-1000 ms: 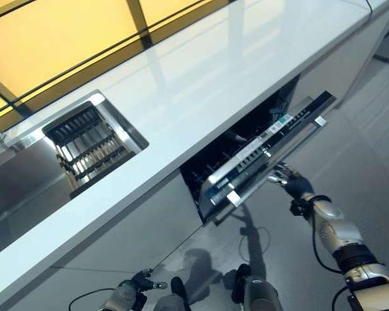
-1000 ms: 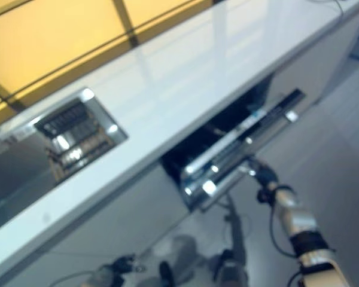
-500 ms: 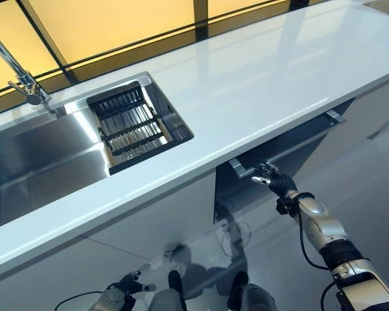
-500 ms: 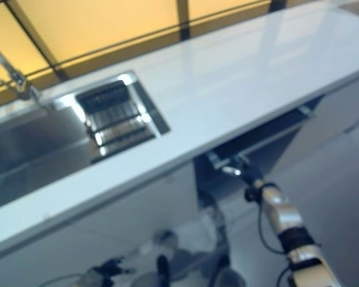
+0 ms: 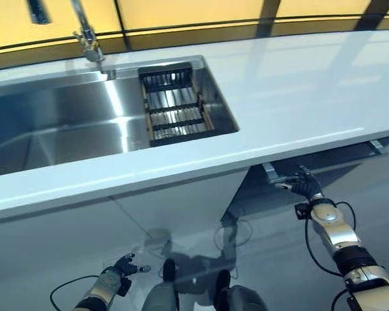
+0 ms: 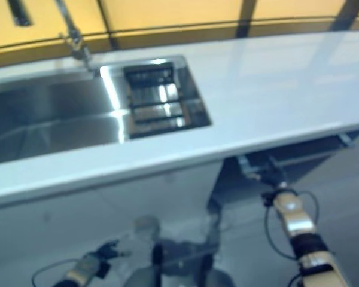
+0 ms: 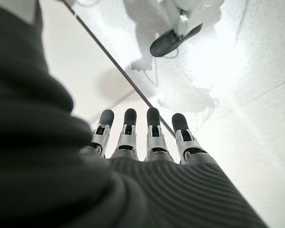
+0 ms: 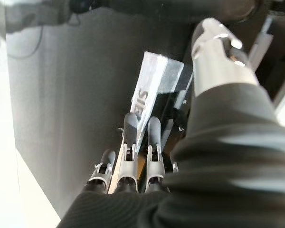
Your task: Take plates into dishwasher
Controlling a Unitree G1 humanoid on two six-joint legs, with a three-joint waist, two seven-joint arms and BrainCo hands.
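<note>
The dark dishwasher door [image 5: 324,170], nearly closed under the white countertop [image 5: 298,97], is touched at its silver handle [image 8: 154,92] by the right hand [image 5: 306,186] with straightened fingers, while the left hand [image 5: 125,266] hangs relaxed and empty; no plates are seen.

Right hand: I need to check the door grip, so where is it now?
In the left eye view the right hand is at lower right, under the countertop edge, its fingers against the dishwasher door handle end, right of the sink.

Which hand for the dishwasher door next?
Right. The right hand is already at the door's top edge under the counter; the left hand hangs low by the floor, far from it.
</note>
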